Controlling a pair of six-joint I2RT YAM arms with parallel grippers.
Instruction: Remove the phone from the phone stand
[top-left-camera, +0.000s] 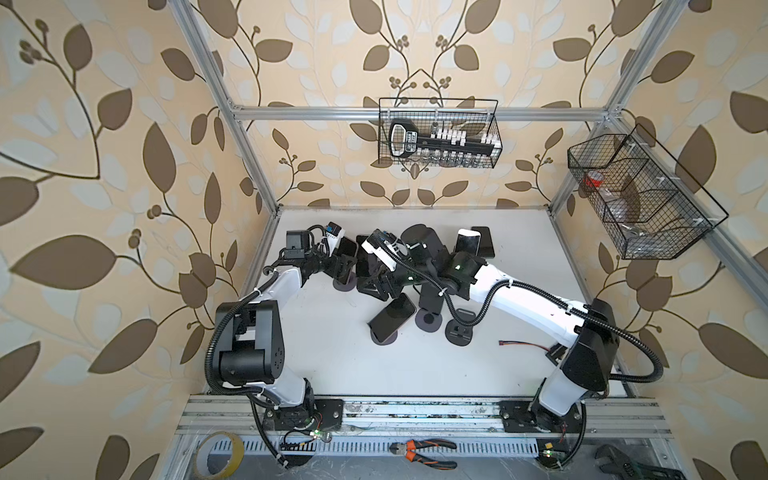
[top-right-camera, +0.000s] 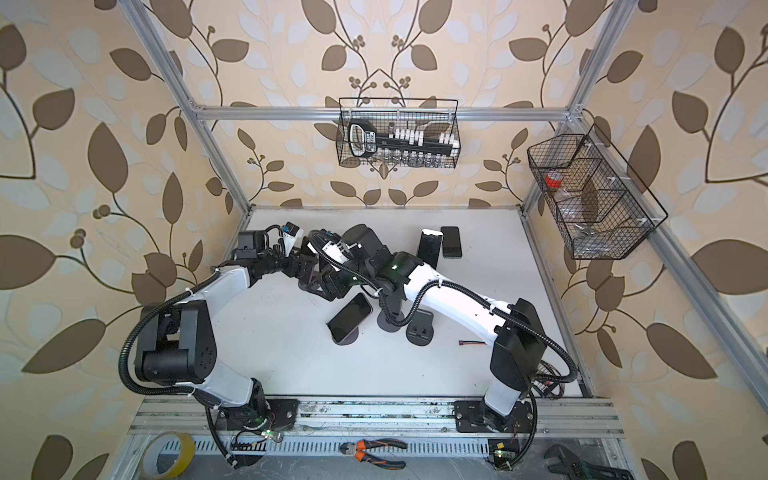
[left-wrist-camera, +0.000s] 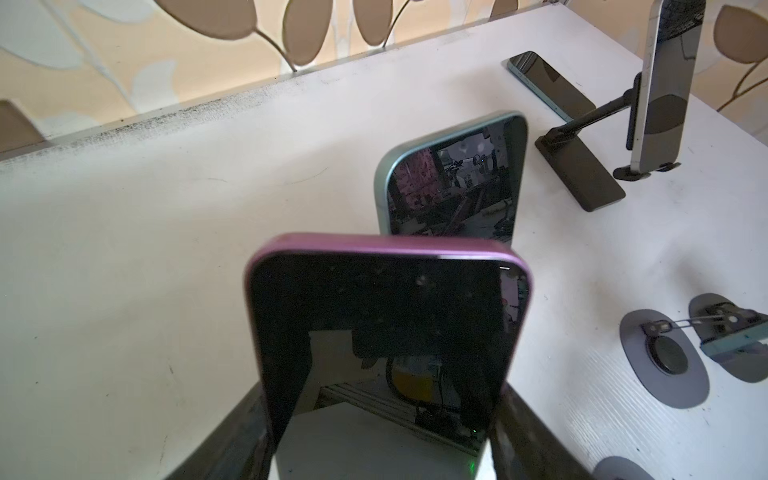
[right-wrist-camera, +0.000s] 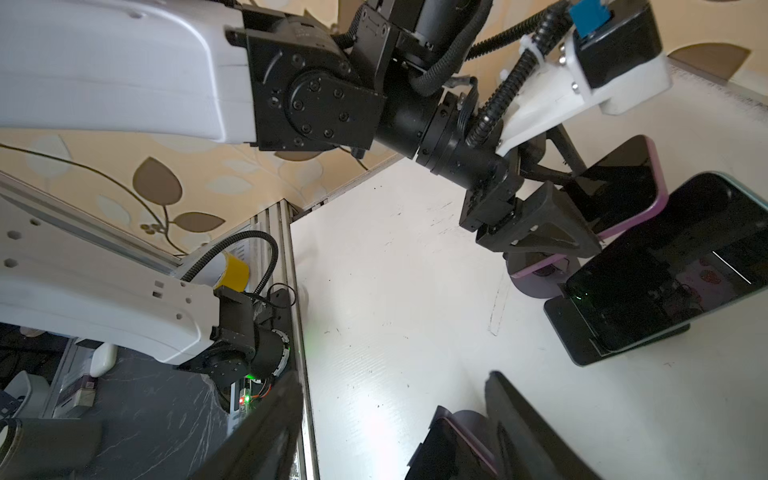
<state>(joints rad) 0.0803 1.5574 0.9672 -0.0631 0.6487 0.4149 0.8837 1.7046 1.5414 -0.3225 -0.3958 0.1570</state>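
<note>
Phone with purple edge (left-wrist-camera: 382, 324), dark screen facing the left wrist camera, pinched across its width by the jaws of the left gripper (left-wrist-camera: 386, 399), one black finger (left-wrist-camera: 232, 440) pressed to each long side. From the right wrist view, tilted back, lower end right at a round dark stand base (right-wrist-camera: 536, 282) on the white bench (right-wrist-camera: 395, 270). Cannot tell whether seated on that base or just clear of it.

Just behind it, teal-edged phone (left-wrist-camera: 453, 183), leaning upright on a stand with a flat black rectangular foot (right-wrist-camera: 582, 336). Farther toward the back wall, slim phone (left-wrist-camera: 665, 83) on an armed stand, held well above that stand's black foot (left-wrist-camera: 582, 174). Beside that, flat phone (left-wrist-camera: 548, 83) lying screen-up on the bench.

Right gripper (right-wrist-camera: 392, 378) high over the bench near the left one, jaws spread, bare bench showing between them, nothing pinched. Toward the front in both top views, front phone (top-left-camera: 392, 318), dark, propped on a round-based stand just beside the right gripper. Next to that, empty black stand (top-left-camera: 459, 330).

Off the work area: wire basket (top-left-camera: 384, 158) hung on the back rail, roll of yellow tape (top-left-camera: 220, 455) and orange-handled pliers (top-left-camera: 419, 451) along the front rail.
</note>
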